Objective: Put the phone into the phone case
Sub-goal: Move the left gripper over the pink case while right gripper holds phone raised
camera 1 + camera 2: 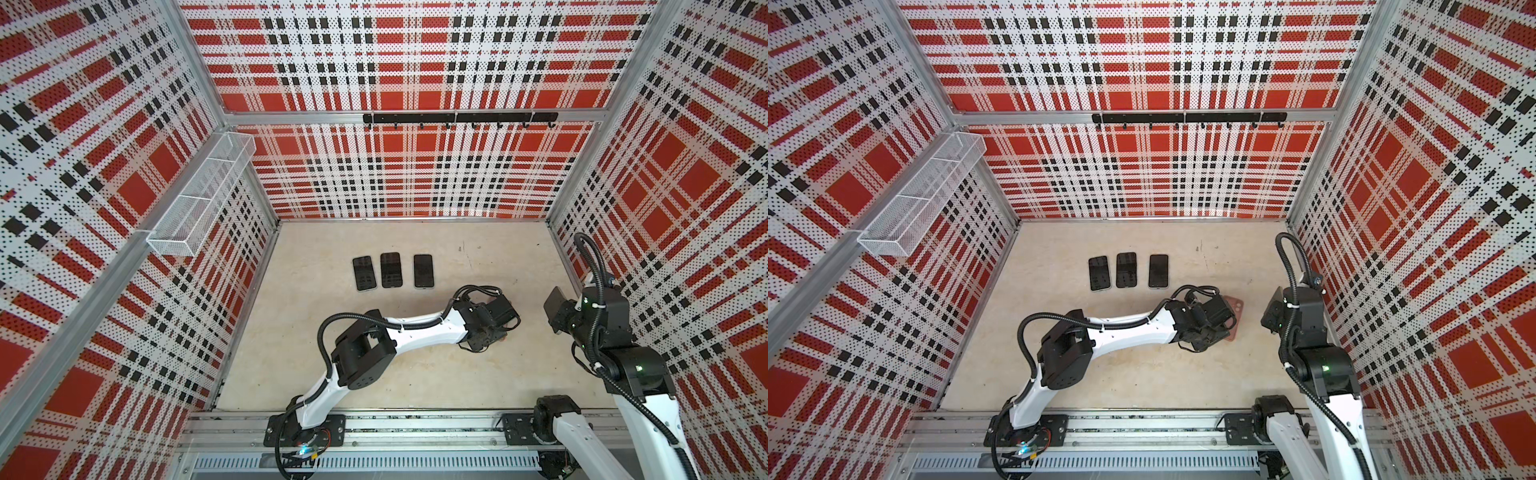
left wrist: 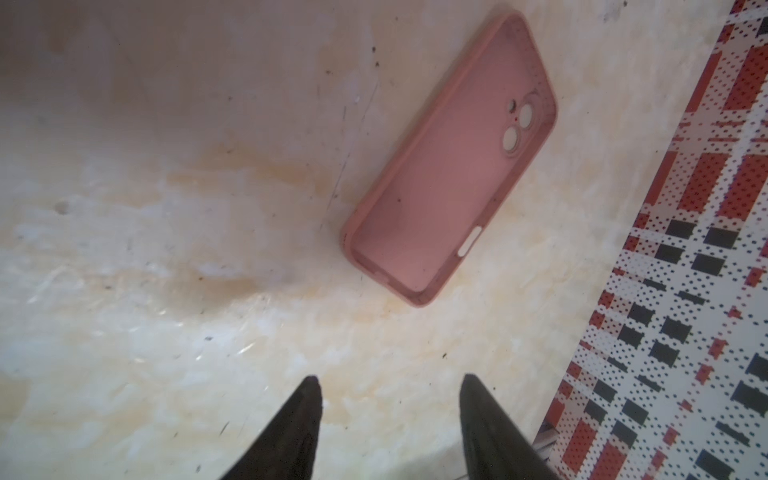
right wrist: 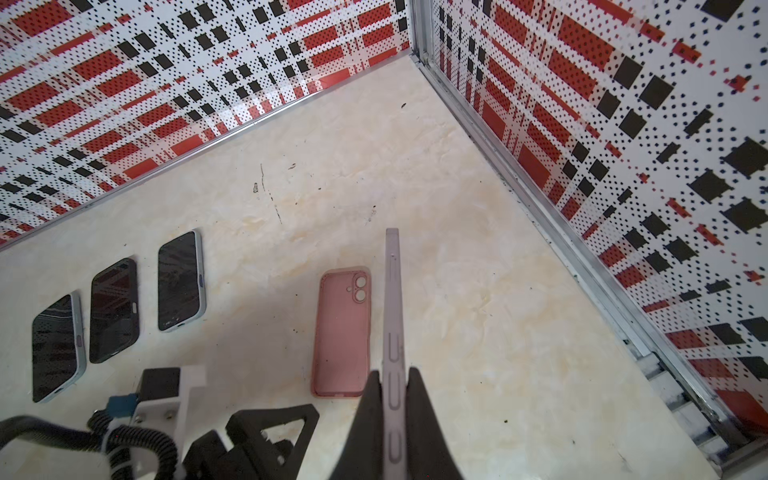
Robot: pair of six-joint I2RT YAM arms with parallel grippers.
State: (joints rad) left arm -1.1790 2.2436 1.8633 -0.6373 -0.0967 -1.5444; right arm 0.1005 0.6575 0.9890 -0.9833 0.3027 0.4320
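Far left: three other phones (image 1: 390,270) in a row, clear of the work. Centre: left gripper (image 2: 390,380), fingers parted and empty, near the phone case (image 2: 449,166), hollow side up, likely to steady it. Right: phone (image 3: 392,291) pinched edge-on in right gripper (image 3: 393,374), above bare table (image 3: 498,332); side wall (image 3: 623,166) near.

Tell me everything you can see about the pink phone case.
The pink phone case lies flat on the pale marbled table, open side up and empty. It looks like matte soft silicone with a raised rim, two round camera holes near one corner, and a slot in one side wall. Only the table touches it; the left gripper hovers nearby, jaws apart.
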